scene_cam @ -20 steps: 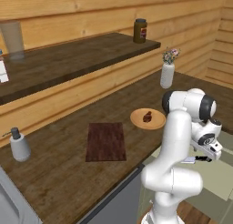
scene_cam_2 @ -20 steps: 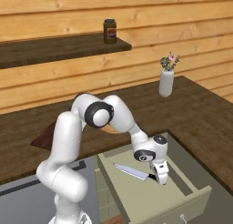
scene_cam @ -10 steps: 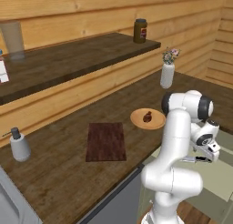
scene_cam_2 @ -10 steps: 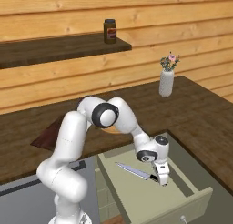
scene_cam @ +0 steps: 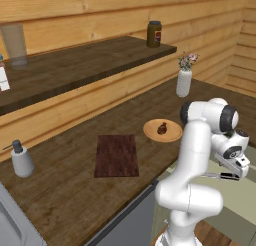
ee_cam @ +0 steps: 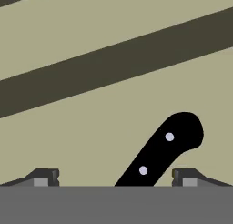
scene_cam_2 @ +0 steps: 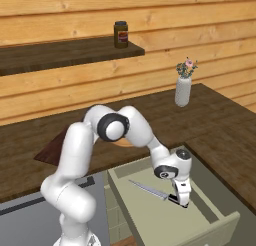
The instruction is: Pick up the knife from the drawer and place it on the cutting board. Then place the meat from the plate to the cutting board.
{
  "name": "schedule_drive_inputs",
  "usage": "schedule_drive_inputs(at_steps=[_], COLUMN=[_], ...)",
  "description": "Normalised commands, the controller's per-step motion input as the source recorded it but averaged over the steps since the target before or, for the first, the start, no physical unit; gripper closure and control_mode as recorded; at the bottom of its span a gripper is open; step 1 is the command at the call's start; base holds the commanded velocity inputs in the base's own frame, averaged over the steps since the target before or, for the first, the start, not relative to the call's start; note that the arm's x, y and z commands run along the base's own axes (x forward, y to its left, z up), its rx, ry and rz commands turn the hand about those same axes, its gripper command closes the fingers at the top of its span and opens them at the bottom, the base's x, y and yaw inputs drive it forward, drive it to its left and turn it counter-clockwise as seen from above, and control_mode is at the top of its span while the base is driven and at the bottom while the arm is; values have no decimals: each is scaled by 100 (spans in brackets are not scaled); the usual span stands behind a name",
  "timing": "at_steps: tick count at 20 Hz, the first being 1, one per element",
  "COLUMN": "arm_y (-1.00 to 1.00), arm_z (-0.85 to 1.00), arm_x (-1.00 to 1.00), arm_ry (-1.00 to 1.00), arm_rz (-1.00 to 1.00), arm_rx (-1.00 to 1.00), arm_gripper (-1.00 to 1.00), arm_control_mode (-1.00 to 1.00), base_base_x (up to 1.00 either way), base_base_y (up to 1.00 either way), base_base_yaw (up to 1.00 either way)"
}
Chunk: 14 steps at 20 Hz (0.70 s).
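We see the fingers point(ee_cam: 47, 176) spread wide, one on each side of the knife point(scene_cam_2: 152, 191) handle, nothing pinched. The knife lies flat in the open drawer point(scene_cam_2: 150, 217), blade pointing left. On the counter point(scene_cam: 65, 200), the left base view gives us the meat point(scene_cam: 162, 127) on the plate point(scene_cam: 150, 132), with the cutting board point(scene_cam: 116, 155) to its left; the right base view hides most of these behind the arm.

The left base view looks from behind the arm, forward and down across the counter point(scene_cam: 65, 190), with the arm at the frame's lower right. The right base view looks likewise from the other side, arm at lower left, drawer point(scene_cam_2: 165, 215) below. Both share the counter, vase point(scene_cam: 183, 82) and shelf point(scene_cam_2: 60, 52). The hand view sits very near the drawer floor, over the knife point(ee_cam: 159, 152) handle.
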Motion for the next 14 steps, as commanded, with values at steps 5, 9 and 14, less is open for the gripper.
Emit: schedule_drive_inputs(at_steps=[5, 9, 14], arm_y=[5, 15, 26], arm_z=[0, 0, 0], arm_x=[-82, -31, 25], arm_ry=[0, 0, 4], arm_rz=[-3, -7, -14], arm_rx=[0, 0, 0], arm_gripper=[-100, -100, -100], arm_control_mode=[-100, -100, -100], base_base_x=[0, 0, 0], base_base_y=[0, 0, 0], base_base_yaw=[0, 0, 0])
